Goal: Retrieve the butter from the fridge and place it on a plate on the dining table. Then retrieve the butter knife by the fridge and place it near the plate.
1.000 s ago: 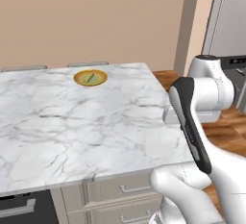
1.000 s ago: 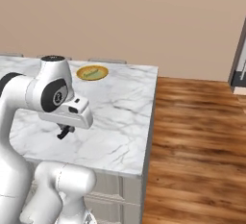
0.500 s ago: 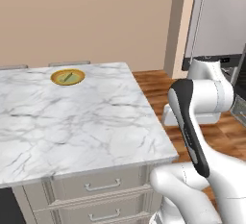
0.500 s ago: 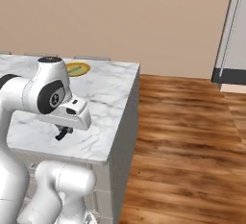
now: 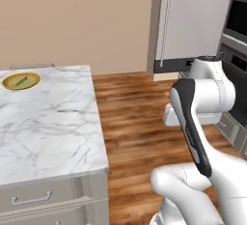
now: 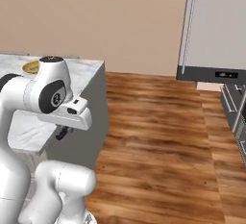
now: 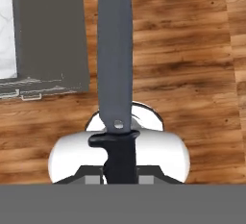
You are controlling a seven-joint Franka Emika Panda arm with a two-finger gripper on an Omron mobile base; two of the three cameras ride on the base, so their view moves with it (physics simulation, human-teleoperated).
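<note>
And here in the hand view the end effector (image 7: 119, 170) is clamped on the black handle of the butter knife (image 7: 114, 55), its grey blade running straight up the middle of the frame over the wooden floor (image 7: 192, 50). In the right base view the end effector (image 6: 62, 132) hangs low at the left, tucked under the arm beside the bench's grey end. In the left base view the marble bench (image 5: 48, 127) fills the lower left, and the plate (image 5: 20, 80) sits at its far end, up at the left edge, with the butter (image 5: 19, 81) lying on it. The same plate (image 6: 30, 66) peeks out behind the arm at the far left of the right base view. The fridge (image 5: 193, 21) stands in the upper right, door shut.
</note>
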